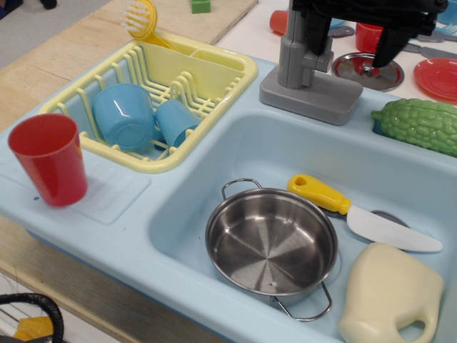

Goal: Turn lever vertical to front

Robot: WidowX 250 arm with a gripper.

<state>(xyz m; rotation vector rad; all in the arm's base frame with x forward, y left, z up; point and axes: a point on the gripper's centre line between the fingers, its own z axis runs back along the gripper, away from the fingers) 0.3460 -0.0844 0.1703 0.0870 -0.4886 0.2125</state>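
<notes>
The grey toy tap (293, 61) stands upright on its flat grey base (310, 93) at the back rim of the light blue sink (178, 236). My black gripper (353, 46) hangs at the top of the view, just above and to the right of the tap's column. Its left finger (319, 36) is close beside the column and its right finger (389, 43) is well apart from it, over the steel lid. The jaws are open and hold nothing. The lever at the tap's top is hidden behind the gripper.
A steel pot (271, 243), a yellow-handled knife (318, 193) and a cream jug (389, 293) lie in the basin. A green bumpy vegetable (421, 125) is on the right rim. A yellow rack (235, 71) with blue cups and a red cup (46, 161) are left. A steel lid (360, 71) and a red plate (439, 75) are behind.
</notes>
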